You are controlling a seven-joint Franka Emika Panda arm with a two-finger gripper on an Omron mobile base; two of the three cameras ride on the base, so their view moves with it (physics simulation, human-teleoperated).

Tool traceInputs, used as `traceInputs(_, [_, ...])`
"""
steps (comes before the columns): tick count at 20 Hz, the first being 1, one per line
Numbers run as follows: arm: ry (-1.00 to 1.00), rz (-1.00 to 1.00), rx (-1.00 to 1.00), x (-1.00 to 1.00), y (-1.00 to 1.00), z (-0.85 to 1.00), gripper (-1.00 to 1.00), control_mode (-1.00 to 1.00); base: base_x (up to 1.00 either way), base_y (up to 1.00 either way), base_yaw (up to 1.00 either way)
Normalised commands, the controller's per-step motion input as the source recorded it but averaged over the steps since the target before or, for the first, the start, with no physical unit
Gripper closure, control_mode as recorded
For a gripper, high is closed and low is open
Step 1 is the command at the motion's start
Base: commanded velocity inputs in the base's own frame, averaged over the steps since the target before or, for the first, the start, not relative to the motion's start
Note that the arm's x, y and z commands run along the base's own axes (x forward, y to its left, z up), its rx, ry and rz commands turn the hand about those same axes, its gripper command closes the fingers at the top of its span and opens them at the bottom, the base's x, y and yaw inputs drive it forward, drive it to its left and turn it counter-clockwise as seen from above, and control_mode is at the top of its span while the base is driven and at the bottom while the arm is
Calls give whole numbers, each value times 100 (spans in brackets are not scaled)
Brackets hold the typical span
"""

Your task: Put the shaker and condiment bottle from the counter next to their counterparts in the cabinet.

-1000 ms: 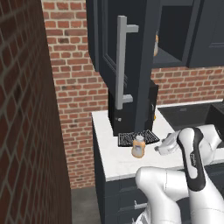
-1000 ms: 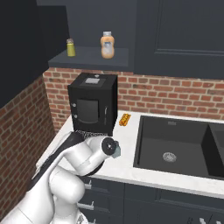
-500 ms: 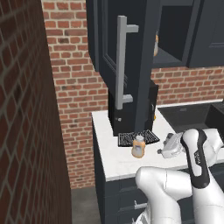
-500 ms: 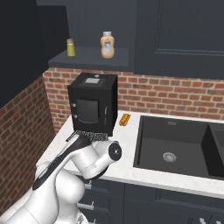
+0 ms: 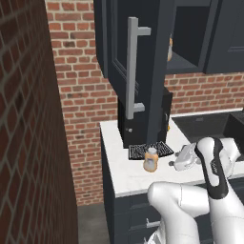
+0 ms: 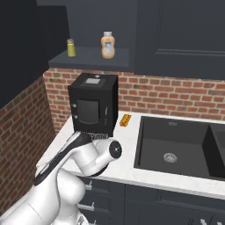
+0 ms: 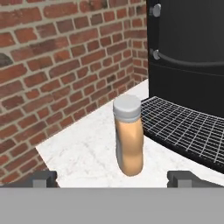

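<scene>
The condiment bottle, squat and orange with a pale cap, stands upright on the white counter just in front of a black wire drip grate. In the left base view the condiment bottle sits near the counter's front, and my gripper is level with it, a short way to its right. In the hand view my gripper is open, short of the bottle and not touching it. The cabinet hangs above with its door swung open. The shaker is out of view.
On the cabinet shelf stand a small yellowish jar and an orange bottle. A black coffee machine sits at the back of the counter. A dark sink lies to the right and a brick wall closes the left.
The forearm and wrist have swung slightly to the right and then started back to the left. The jaws stay open and the bottle has not moved.
</scene>
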Motion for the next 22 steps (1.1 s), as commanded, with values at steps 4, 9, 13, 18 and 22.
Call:
traceInputs(4, [0,-1,0,3,39,0,-100,-100,0,0,0])
traceInputs(9, [0,-3,0,2,38,0,-100,-100,0,0,0])
traceInputs(13, [0,-6,0,0,30,0,-100,-100,0,0,0])
traceInputs(18, [0,-7,0,0,17,0,-100,-100,0,0,0])
traceInputs(22, [-1,-7,0,0,0,0,-100,-100,0,0,0])
